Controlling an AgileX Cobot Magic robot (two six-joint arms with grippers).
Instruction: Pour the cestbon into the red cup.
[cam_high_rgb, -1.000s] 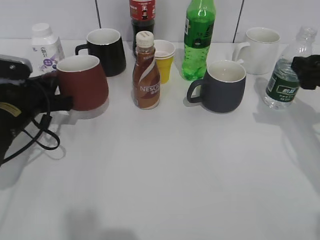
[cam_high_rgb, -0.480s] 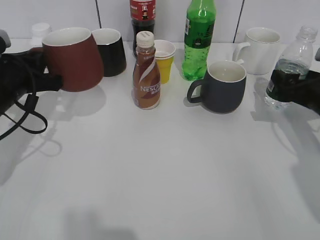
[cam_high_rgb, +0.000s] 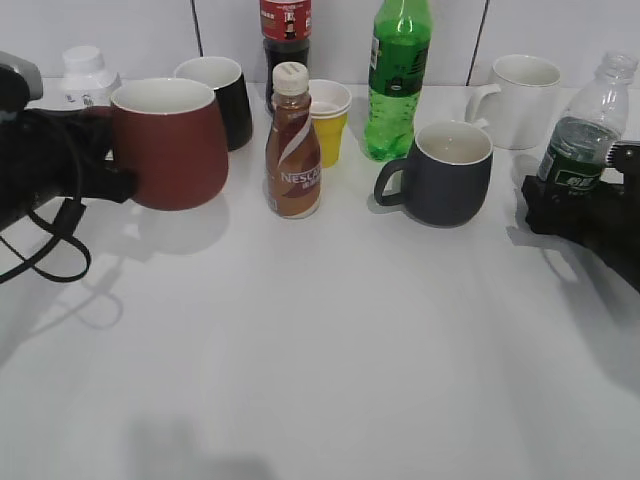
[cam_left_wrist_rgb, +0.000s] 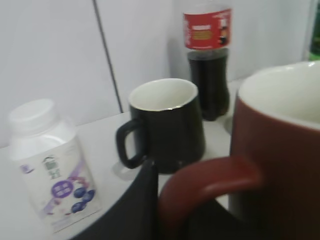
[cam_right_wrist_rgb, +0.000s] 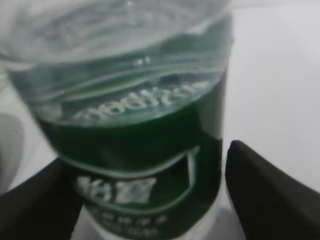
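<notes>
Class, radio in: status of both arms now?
Left gripper jaws shut on red cup, lifted. Right gripper jaws around cestbon. Nescafe bottle, grey mug between.

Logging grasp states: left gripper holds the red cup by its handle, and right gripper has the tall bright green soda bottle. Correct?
Not quite. The right gripper is at the cestbon, the clear bottle with the dark green label, as the right wrist view shows. The left gripper does hold the red cup by its handle.

Upright red cup (cam_high_rgb: 170, 145), upright cestbon (cam_high_rgb: 585, 125)
</notes>
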